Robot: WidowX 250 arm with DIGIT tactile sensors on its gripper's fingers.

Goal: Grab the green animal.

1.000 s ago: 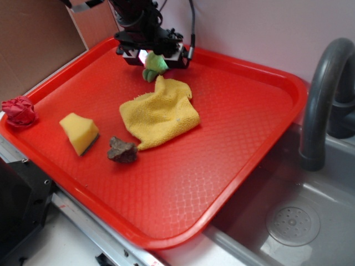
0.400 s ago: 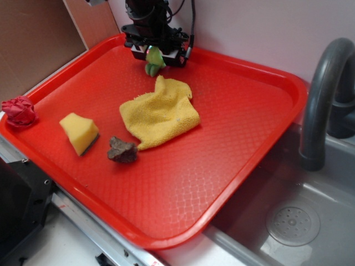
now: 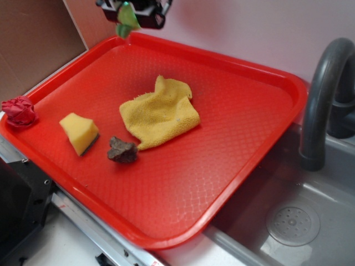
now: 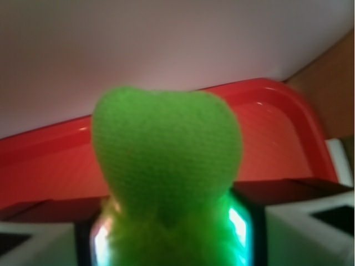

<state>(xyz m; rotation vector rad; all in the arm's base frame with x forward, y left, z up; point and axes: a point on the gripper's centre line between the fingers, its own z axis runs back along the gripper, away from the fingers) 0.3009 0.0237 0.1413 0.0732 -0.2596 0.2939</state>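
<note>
Hanging at the top edge of the exterior view, the gripper (image 3: 132, 12) is pinching the green animal (image 3: 127, 19) between its fingers, holding it in the air above the far left corner of the red tray (image 3: 260, 72), clear of its surface. Showing close in the wrist view, the green animal (image 4: 166, 160) is filling the gap between the pale fingers (image 4: 308, 235), its fuzzy lime-green rounded end bulging out past them. Dangling with its long axis roughly upright, the plush is tapering to a darker green tip pointing down toward the textured tray.
</note>
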